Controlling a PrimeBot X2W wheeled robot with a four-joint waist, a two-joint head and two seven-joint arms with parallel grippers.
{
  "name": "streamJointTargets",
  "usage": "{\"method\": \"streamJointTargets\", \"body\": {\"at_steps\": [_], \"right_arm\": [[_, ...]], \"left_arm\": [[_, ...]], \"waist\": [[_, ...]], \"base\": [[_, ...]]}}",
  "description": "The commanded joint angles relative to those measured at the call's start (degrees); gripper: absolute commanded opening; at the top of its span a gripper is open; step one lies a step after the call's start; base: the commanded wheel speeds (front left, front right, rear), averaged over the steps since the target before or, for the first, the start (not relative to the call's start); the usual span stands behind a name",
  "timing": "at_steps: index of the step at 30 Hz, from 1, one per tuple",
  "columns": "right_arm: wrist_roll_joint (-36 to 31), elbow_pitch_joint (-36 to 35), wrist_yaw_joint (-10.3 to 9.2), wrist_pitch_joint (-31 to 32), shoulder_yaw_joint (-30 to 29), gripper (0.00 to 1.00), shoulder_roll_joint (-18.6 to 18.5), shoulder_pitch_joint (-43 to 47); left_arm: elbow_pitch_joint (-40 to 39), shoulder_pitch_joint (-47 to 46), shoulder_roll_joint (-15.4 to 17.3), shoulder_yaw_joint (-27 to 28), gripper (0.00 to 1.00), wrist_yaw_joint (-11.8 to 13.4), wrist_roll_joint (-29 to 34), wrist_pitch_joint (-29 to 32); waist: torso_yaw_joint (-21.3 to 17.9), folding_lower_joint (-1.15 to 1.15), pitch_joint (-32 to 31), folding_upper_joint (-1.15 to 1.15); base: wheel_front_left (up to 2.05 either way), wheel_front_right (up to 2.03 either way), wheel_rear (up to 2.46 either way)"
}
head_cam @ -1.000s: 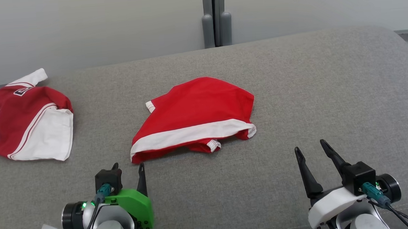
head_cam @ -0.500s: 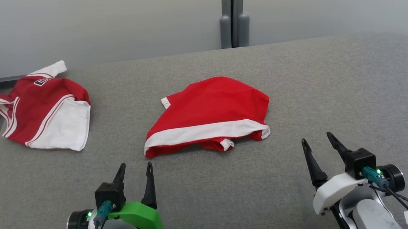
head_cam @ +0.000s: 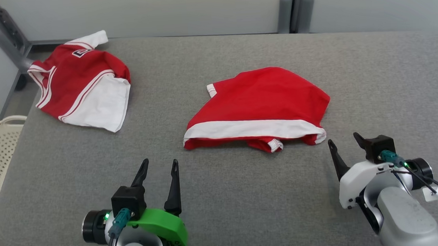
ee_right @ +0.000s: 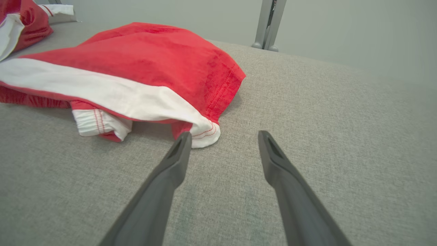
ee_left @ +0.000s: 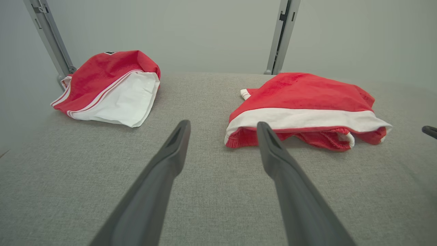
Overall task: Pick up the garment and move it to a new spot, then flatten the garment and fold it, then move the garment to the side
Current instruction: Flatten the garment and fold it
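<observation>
The left claw [head_cam: 158,166] and right claw [head_cam: 343,139] gape empty; the red garment [head_cam: 260,101] hides its lower layers under its white band [head_cam: 250,129].

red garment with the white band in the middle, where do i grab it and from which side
Probably its two near corners: the white-banded hem of the red garment faces the robot and gapes off the grey fabric surface, so left gripper and right gripper can slide open jaws in from the near side.

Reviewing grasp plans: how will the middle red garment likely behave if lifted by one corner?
Probably floppy: the red garment lies in soft folds and should drape. Likely light: thin cloth. Layers tucked under its white band may fall open.
</observation>
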Motion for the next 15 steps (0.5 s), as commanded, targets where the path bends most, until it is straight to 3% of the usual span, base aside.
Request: {"method": "streamJointTargets", "body": {"at_steps": [1, 10, 15], "right_arm": [[-0.4, 1.5, -0.02, -0.3, 0.2, 1.0, -0.4, -1.8], [-3.2, 10.3, -0.02, -0.3, 1.5, 1.0, -2.5, -8.1], [-5.1, 11.2, -0.02, -0.3, 1.8, 1.0, -3.2, -9.3]], "left_arm": [[-0.4, -1.1, 0.0, -0.1, 1.0, -0.2, 0.5, 0.1], [-1.7, -2.6, -1.0, -0.7, 1.0, -0.1, 1.2, 0.0], [-1.8, -2.7, -1.1, -0.6, 1.0, -0.2, 1.2, -0.2]], "waist": [[3.6, 0.0, 3.4, 0.0], [7.2, 0.0, 6.3, 0.0], [7.5, 0.0, 6.8, 0.0]], "base": [[0.0, 0.0, 0.0], [0.0, 0.0, 0.0], [0.0, 0.0, 0.0]]}}
